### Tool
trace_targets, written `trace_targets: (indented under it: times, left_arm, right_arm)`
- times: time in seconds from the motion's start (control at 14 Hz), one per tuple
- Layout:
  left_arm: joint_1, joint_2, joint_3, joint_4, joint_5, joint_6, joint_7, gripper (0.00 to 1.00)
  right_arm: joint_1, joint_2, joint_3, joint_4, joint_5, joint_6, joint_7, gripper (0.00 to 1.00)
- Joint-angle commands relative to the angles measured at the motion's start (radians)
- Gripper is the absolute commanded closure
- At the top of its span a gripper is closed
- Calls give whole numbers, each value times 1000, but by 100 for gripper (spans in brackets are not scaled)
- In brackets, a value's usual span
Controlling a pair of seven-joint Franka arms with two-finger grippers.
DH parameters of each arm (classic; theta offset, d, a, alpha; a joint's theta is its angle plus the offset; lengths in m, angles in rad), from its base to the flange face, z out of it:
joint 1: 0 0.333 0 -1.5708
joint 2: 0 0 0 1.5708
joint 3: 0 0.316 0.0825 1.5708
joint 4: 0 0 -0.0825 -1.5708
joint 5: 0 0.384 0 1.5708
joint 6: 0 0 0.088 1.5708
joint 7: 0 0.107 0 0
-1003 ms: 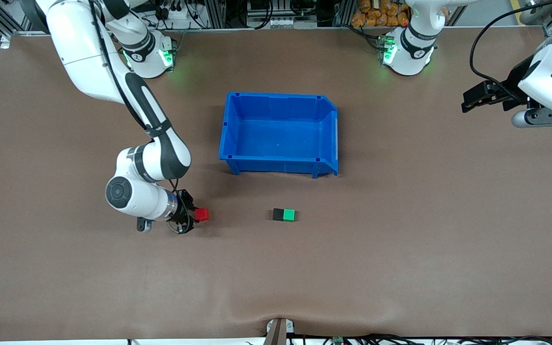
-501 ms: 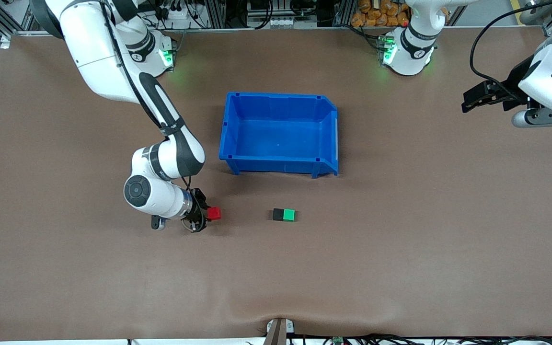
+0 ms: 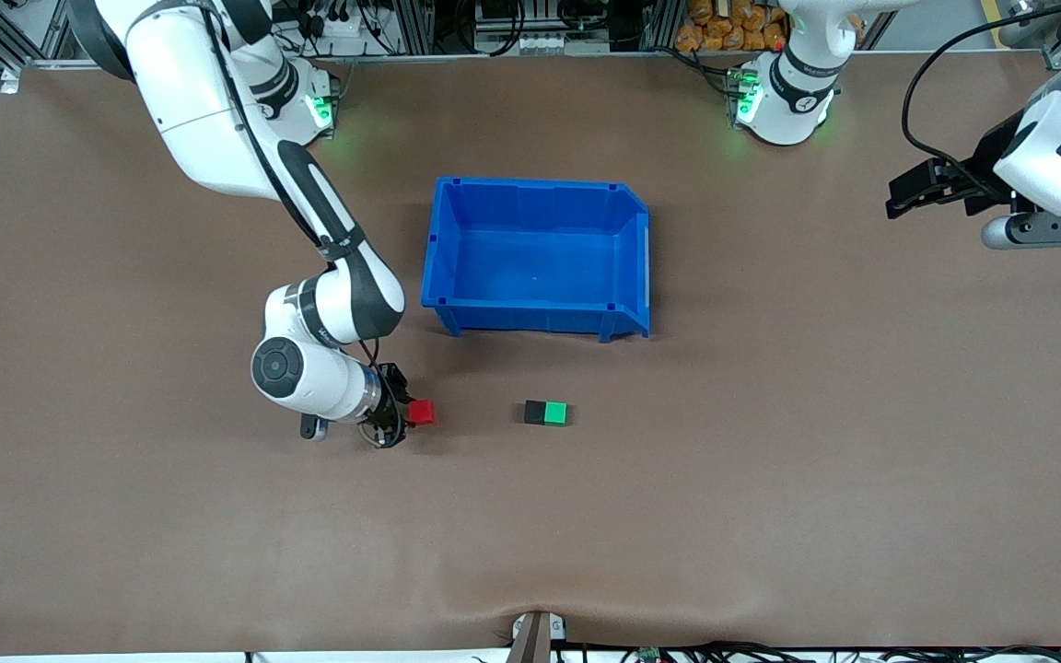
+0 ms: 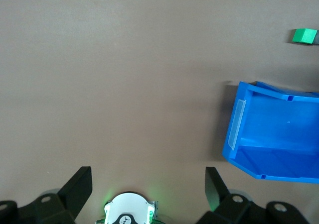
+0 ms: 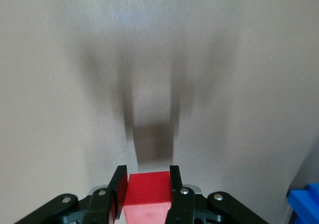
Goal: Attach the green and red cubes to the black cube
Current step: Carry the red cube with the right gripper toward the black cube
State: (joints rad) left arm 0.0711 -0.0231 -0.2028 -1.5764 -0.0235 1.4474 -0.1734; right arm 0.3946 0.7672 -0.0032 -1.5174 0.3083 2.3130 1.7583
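Brown matte tabletop (image 3: 770, 479) filling my whole feed, a slight ripple along its edge nearest my front camera, aluminium framing and tangled black cables (image 3: 346, 23) at the robots' end, an orange heap (image 3: 724, 23) among them, even overhead light, soft shadows.

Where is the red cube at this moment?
The red cube is held in the shut right gripper, over the table toward the right arm's end, apart from the joined black cube.
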Motion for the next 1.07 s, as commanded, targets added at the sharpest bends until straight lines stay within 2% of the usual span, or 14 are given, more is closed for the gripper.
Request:
trace_targets:
  times: [0.0, 1.0]
  left_arm:
    - [9, 3, -4, 13, -12, -7, 3, 0]
    - [7, 3, -6, 15, -10, 1, 2, 0]
  right_arm:
    - [27, 61, -6, 88, 14, -3, 55, 100]
    - [84, 106, -6, 172, 14, -3, 135, 100]
